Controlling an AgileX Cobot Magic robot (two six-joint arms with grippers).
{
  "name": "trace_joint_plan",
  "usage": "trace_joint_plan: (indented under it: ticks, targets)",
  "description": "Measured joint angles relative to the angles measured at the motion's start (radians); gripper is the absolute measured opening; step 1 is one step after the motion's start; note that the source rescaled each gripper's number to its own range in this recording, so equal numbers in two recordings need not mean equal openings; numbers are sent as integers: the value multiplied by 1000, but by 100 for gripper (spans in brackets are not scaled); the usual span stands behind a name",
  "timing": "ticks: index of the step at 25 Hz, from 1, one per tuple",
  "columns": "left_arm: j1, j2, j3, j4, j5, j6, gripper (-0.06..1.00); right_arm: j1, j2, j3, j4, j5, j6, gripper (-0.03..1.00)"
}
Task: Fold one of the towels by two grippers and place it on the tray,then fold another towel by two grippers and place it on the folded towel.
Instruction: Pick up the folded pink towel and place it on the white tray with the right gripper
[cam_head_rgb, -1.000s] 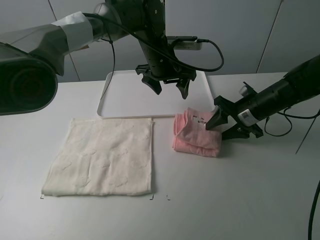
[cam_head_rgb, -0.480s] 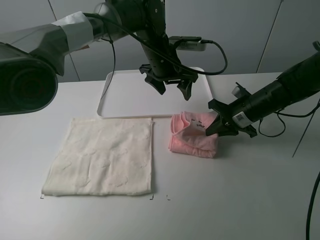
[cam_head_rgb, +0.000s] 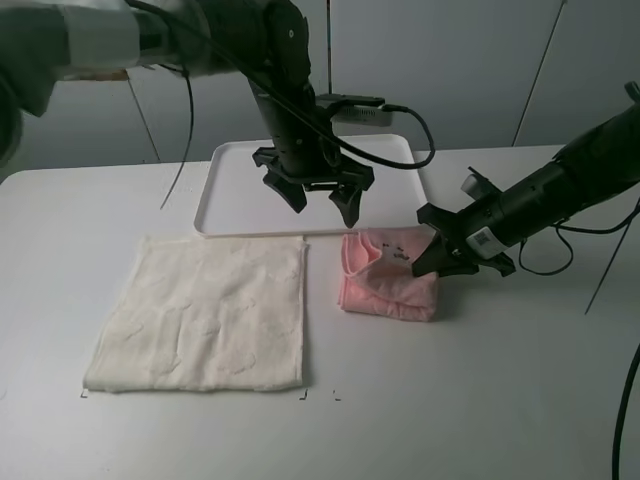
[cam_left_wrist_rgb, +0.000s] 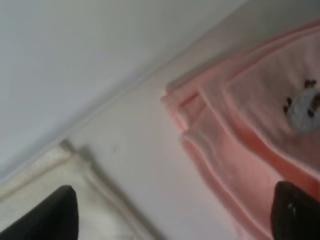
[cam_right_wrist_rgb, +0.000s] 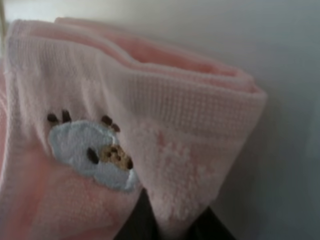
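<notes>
Desk (cam_head_rgb: 500, 400) was white and carried everything. Cream towel (cam_head_rgb: 200, 315) lay flat and unfolded, near left. Tray (cam_head_rgb: 235, 190) sat far centre. Pink towel (cam_head_rgb: 385, 285) was folded, on the desk just near of the tray's right corner, not on the tray. Left arm (cam_head_rgb: 295, 120): jaws spread wide, hovering over the tray's near rim, gripping nothing. Right arm (cam_head_rgb: 540, 205): jaws pinched narrow on the pink towel's right edge. Risks: with one side held, a lift could sag the layers and open the fold; the pinch looked shallow, so fabric could slip; the left jaws could clip the tray rim when descending.
</notes>
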Motion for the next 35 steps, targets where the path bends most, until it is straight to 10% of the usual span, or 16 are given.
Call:
trace_joint_plan:
  ticks: [13,27,35]
  targets:
    - [90,-474,796,50,-499,15,98,28,2,-39,-43,109,-44,6]
    - [112,-486,829,40,-526,15,98,150,11,-644,-246,218,290,6]
    - [112,-486,829,40,-543,16,98,152,147,-902,-58,275,342,6]
